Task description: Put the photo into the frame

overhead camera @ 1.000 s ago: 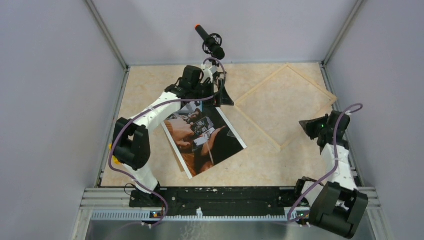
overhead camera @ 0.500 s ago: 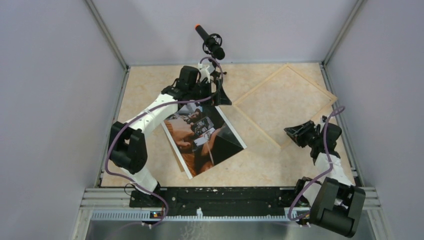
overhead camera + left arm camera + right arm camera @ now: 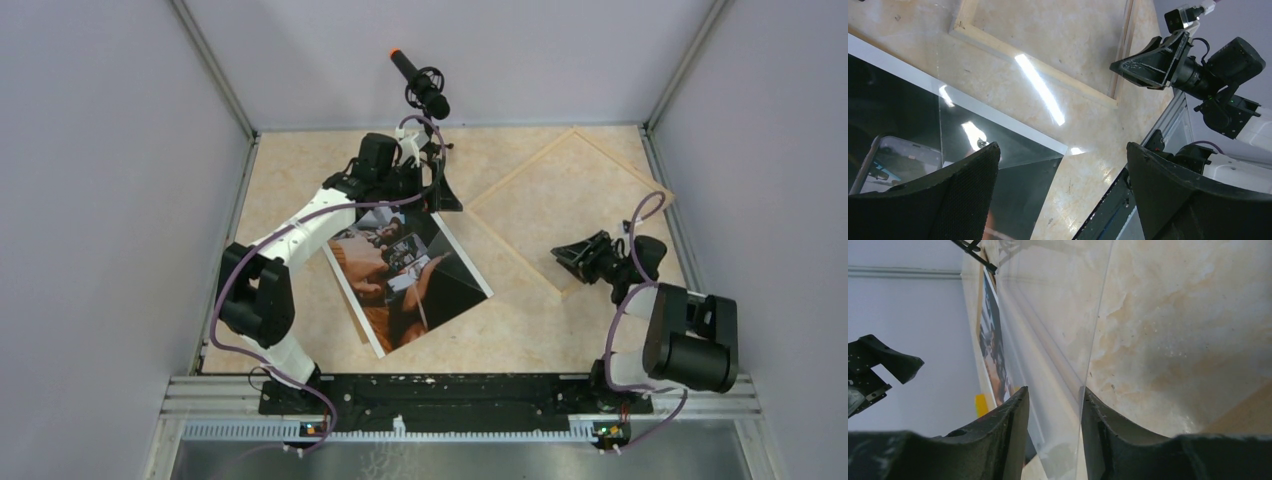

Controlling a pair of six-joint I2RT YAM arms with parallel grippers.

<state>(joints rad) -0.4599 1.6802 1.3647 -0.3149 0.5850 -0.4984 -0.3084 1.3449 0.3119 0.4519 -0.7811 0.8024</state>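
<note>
The photo lies face up left of centre, dark with white margins, also seen in the left wrist view and the right wrist view. The frame, with a pale wood border, lies at the back right, turned like a diamond. A clear sheet lies between them and covers the photo's right corner. My left gripper hangs wide open over the photo's far corner. My right gripper is low at the frame's near corner, jaws apart, with the clear sheet's edge in the gap.
A brown board sticks out from under the photo's near edge. A black microphone with an orange tip hangs over the back of the table. Grey walls close in the left, right and back sides.
My right arm has swung from the table's right edge leftward to the frame's near corner, and its jaws have gone from shut to apart. The left arm has barely moved.
</note>
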